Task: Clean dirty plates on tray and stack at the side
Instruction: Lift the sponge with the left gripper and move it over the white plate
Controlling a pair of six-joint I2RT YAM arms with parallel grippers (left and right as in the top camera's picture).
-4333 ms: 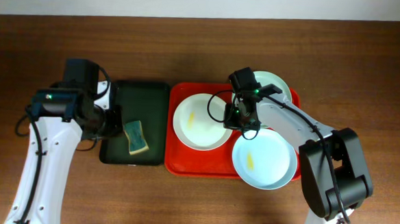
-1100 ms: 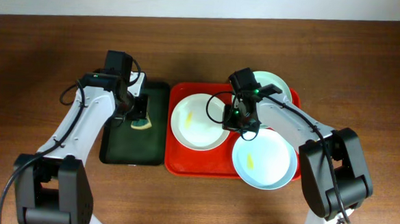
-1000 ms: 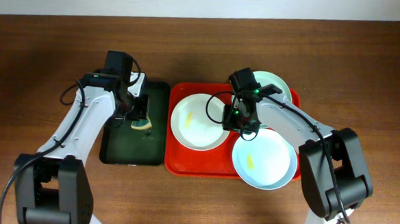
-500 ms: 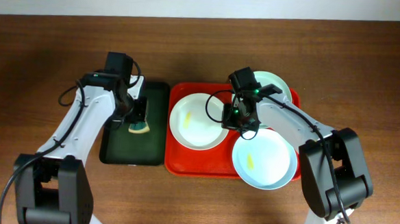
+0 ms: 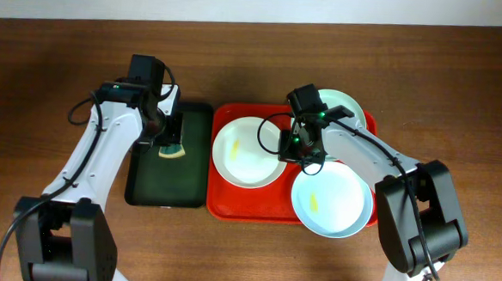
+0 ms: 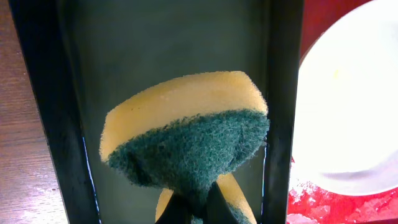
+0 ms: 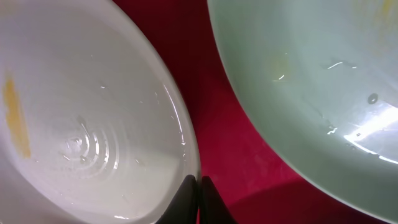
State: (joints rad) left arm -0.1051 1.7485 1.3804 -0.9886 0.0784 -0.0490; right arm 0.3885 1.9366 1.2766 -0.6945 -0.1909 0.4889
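A white plate [image 5: 249, 153] with a yellow smear lies at the left of the red tray [image 5: 219, 209]. One pale mint plate [image 5: 332, 201], also smeared yellow, is at the front right, and another [image 5: 346, 105] sits at the back right, partly under my right arm. My right gripper [image 5: 299, 152] is shut on the white plate's right rim [image 7: 186, 155], one finger inside the plate [image 7: 81, 124] and one over the tray [image 7: 217, 106]. My left gripper [image 5: 170, 143] is shut on a yellow-and-green sponge [image 6: 186, 137], held just above the dark green tray [image 6: 155, 43].
The dark green tray [image 5: 167, 183] lies directly left of the red tray on the brown wooden table [image 5: 460, 91]. The front mint plate overhangs the red tray's front right corner. A white wall edge runs along the table's far side.
My left arm reached to the sponge, took hold of it and has drawn it slightly back and left over the green tray. The right arm holds its place at the white plate's rim.
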